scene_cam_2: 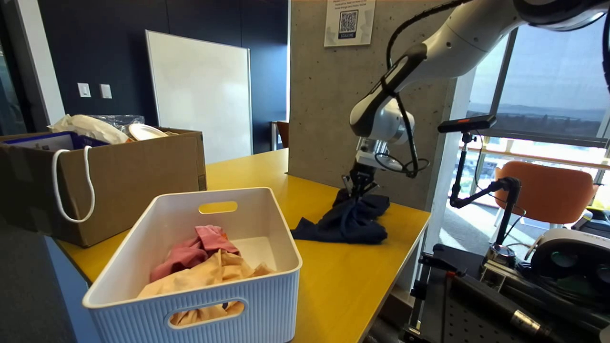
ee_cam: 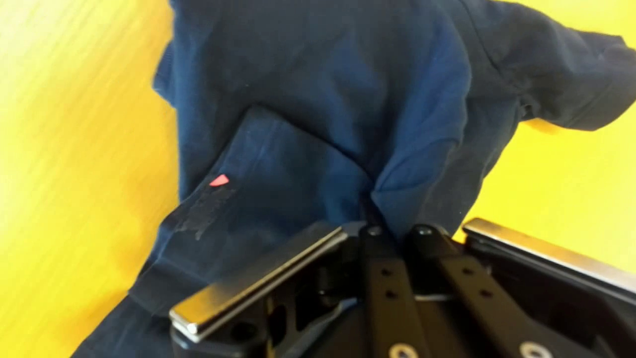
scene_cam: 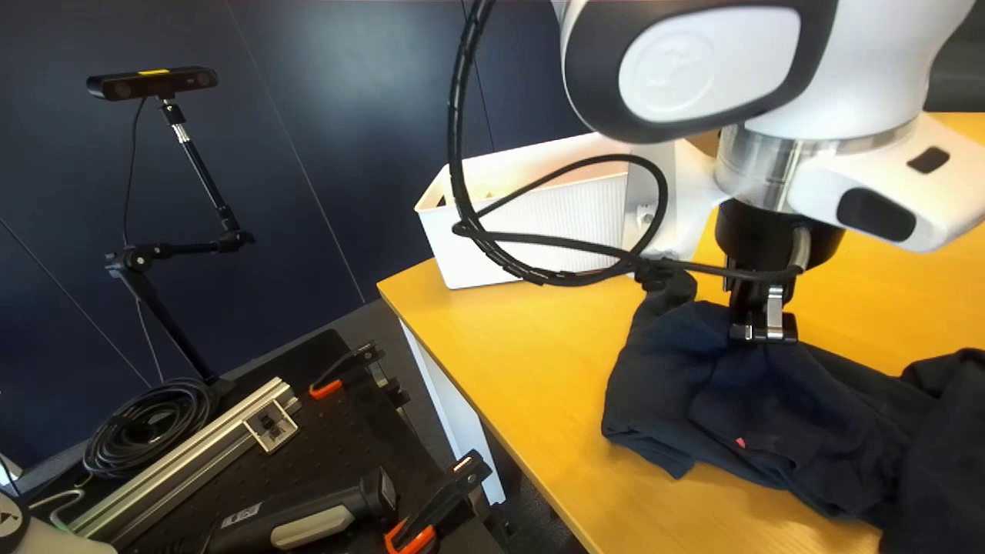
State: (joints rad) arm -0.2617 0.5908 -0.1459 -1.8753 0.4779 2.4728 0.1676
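Navy cloth (ee_cam: pixel 293 169), crumpled, pinched in fingers (ee_cam: pixel 378 251)

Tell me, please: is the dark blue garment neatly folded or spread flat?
Neither: the dark blue garment lies rumpled on the table. The wrist view shows its uneven, overlapping layers, with the claw closed on them.

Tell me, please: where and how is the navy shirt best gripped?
Probably at the raised fold of the navy shirt, coming from above: the rest lies low on the table, but this fold stands up, and the pincer has it pinched.
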